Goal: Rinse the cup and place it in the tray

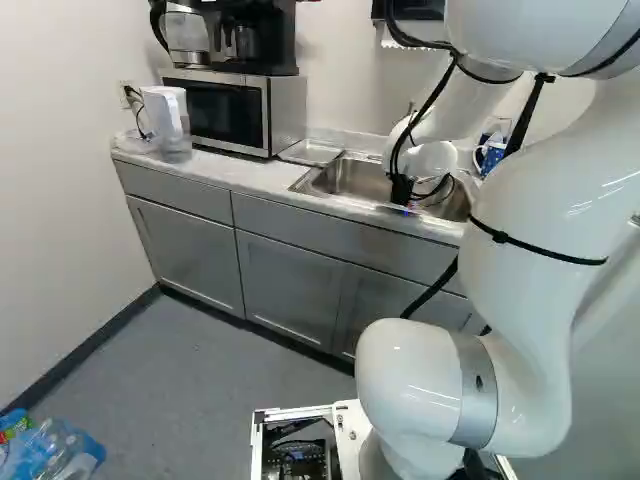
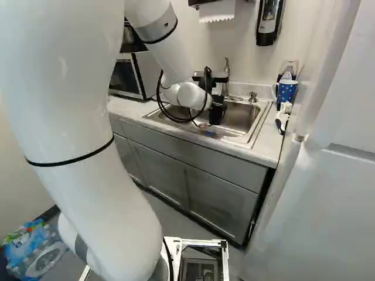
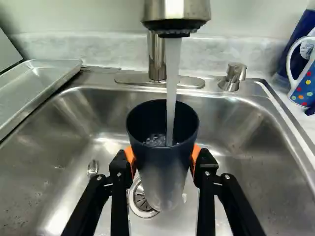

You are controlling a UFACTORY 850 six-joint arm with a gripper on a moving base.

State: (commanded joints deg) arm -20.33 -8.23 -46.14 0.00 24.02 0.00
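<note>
Dark, smooth and upright or nearly so, the cup [image 3: 165, 169] sits gripped between the jaws, its mouth upward and its long axis running down toward the drain [image 3: 142, 202]. The jaws stand a cup's width apart, closed onto its wall, with the orange pads [image 3: 196, 156] pressing from opposite sides. Right over the open mouth is the tap [image 3: 176, 14], and its stream of water [image 3: 172, 81] falls inside, so rinsing looks to be the step in hand.

The relation that matters next is sideways: the metal tray [image 3: 37, 86] lies to the arm's left of the cup, past the rim of the sink [image 3: 71, 105], on the worktop [image 1: 230, 173] near the microwave [image 1: 225, 110]. The spotted mug [image 3: 303, 83] is on the opposite side. I would tip the water out over the basin first, then bring the cup clear of the tap, lift it over that rim and travel left. Carried across full, it could spill.
</note>
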